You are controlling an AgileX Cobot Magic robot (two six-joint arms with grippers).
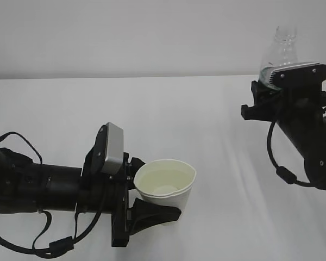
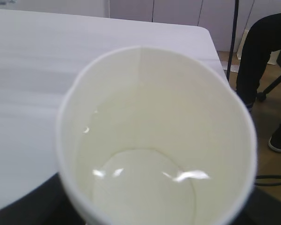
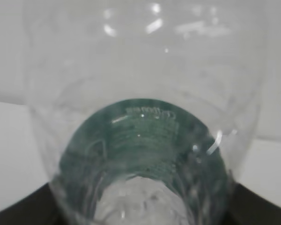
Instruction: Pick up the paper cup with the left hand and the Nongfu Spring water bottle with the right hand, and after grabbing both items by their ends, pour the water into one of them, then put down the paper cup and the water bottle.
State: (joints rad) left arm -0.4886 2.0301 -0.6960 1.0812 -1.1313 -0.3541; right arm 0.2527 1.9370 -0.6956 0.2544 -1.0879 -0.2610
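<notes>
Jaws of the left hand point(image 1: 144, 209) grip the paper cup point(image 1: 164, 187) low over the white bench point(image 1: 168, 119), water point(image 2: 145, 187) pooled inside. Right hand point(image 1: 269, 87) jaws clamp the Nongfu Spring water bottle point(image 1: 280, 51) upright, raised at far right.

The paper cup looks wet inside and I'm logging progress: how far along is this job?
Pouring looks done: the paper cup holds water, and the Nongfu Spring water bottle stands upright, apparently emptied. In hand: the left end effector grips the cup, the right end effector the bottle, apart from each other. Left: setting both down and letting go.
</notes>
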